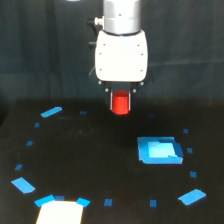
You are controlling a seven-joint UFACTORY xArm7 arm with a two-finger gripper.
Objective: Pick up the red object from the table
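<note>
We see the big black table [90, 150] w/ blue tape bits on it. Above it hangs the white gripper [120, 102], pinching the red object [120, 104] btwn its two thin fingers. The red object looks lifted off the table, so we think the pick-up is mostly done. Left to do: prob just keep it up safe.

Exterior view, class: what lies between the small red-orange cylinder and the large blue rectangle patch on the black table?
Nothing: only bare black table separates the red-orange cylinder from the blue rectangle patch.
</note>
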